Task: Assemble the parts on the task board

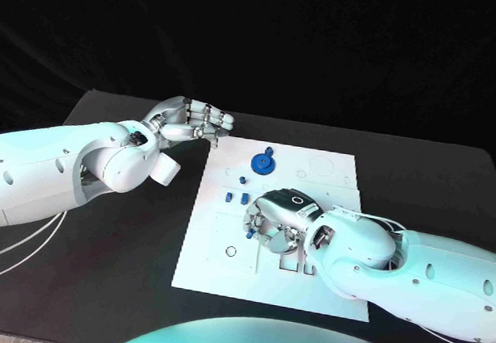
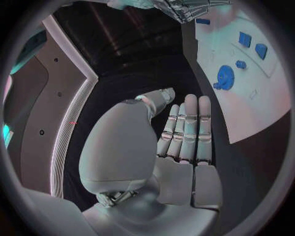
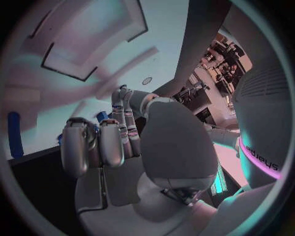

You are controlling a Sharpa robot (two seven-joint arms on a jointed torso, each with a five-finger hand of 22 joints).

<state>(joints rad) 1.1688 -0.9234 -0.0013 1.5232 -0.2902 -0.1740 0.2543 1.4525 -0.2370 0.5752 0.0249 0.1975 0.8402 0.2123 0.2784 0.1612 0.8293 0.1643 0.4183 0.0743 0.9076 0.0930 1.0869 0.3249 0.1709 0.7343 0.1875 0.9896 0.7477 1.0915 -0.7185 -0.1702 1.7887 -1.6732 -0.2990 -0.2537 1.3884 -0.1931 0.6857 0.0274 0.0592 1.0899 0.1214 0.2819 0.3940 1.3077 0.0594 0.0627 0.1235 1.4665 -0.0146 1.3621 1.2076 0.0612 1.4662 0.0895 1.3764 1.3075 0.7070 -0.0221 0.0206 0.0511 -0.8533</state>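
Your left robot hand [image 1: 191, 121] hangs empty, fingers straight, at 11 o'clock off the task board [image 1: 219, 258]. Your right robot hand [image 1: 277, 223] pinches a blue part [image 3: 102, 117] above its centre.

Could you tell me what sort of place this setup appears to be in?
Most likely a robotics lab test bench: a black table against a dark backdrop, a white task board with small blue parts such as a blue gear, and the right hand over the board.
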